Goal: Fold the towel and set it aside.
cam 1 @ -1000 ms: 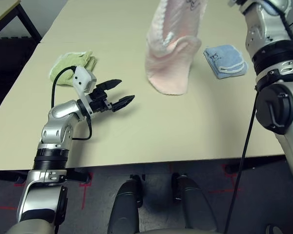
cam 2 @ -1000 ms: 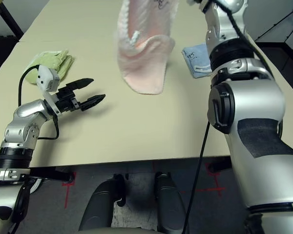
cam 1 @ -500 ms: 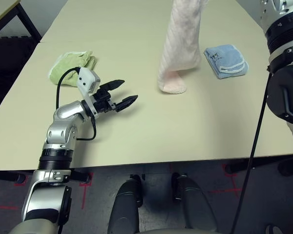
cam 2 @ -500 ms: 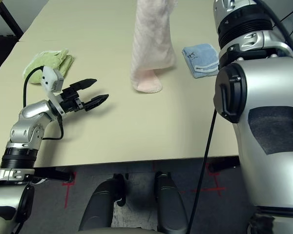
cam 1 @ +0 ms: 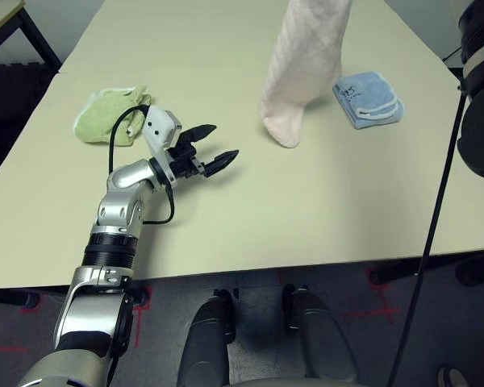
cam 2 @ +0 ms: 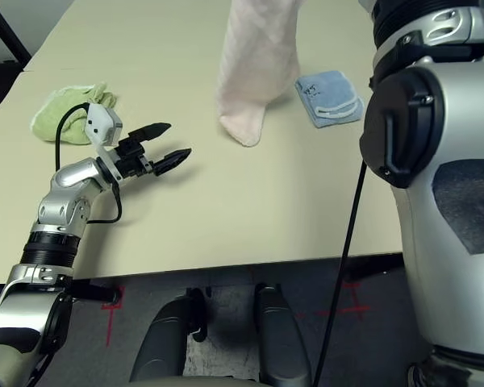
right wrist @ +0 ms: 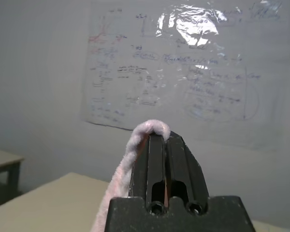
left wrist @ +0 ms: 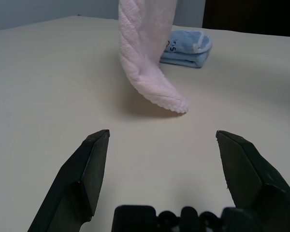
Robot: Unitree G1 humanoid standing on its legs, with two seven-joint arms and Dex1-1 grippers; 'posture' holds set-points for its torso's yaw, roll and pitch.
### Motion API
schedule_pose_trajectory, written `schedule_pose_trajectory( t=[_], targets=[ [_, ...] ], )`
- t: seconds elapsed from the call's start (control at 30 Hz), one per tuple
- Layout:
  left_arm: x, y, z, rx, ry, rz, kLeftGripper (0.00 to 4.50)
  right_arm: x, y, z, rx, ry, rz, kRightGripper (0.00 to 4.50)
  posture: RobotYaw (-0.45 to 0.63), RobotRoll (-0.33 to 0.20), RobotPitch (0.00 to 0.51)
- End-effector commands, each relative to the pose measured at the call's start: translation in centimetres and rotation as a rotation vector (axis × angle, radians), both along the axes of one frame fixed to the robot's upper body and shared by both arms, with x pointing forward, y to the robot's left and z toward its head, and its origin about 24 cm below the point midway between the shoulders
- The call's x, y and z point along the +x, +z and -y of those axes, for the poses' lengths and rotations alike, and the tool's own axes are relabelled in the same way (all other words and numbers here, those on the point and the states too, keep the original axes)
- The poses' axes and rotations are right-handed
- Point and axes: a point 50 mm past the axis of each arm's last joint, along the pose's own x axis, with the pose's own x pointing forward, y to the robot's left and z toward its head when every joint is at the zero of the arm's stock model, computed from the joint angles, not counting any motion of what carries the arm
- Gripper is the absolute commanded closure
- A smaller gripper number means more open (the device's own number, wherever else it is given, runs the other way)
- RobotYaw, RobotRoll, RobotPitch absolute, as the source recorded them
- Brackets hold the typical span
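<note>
Our right claw [right wrist: 167, 137], closed on the towel [cam 1: 308, 64]; our left claw [cam 1: 226, 143], wide open, empty; advised: we lower slowly, smoothing onto the surface [cam 1: 226, 234].

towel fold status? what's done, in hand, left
Done: pink towel is picked up, its upper part above the table.
In hand: right gripper is shut on it; the lower end hangs close to the tabletop beside the folded blue towel. Left gripper is open and empty.
Left: lay it down, fold it, set it aside; it hangs loose, no finished fold visible.
</note>
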Motion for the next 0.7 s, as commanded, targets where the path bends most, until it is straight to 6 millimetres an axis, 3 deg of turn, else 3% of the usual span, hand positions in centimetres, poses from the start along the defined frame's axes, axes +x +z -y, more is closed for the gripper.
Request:
schedule_pose_trajectory(
  t=[0.03, 0.17, 0.43, 0.7],
  targets=[
    [-0.5, -0.4, 0.0, 0.012, -0.006, -0.005, 0.00, 0.3, -0.3, -1.9, 0.244, 0.212, -0.138, 4.48, -0.07, 0.000, 0.144],
    [-0.9, -0.6, -0.3, 0.014, 0.002, -0.012, 0.00, 0.8, -1.0, -3.9, 0.567, 0.370, -0.329, 4.48, -0.06, 0.000, 0.150],
    [-1.3, -0.8, -0.2, 0.009, 0.015, -0.018, 0.00, 2.8, -4.6, -3.7, 0.775, 0.309, -0.524, 4.48, -0.05, 0.000, 0.159],
    [-1.5, -0.9, -0.1, 0.004, 0.023, -0.022, 0.00, 1.7, -2.2, -2.6, 0.810, 0.398, -0.420, 4.48, -0.04, 0.000, 0.161]
  ],
)
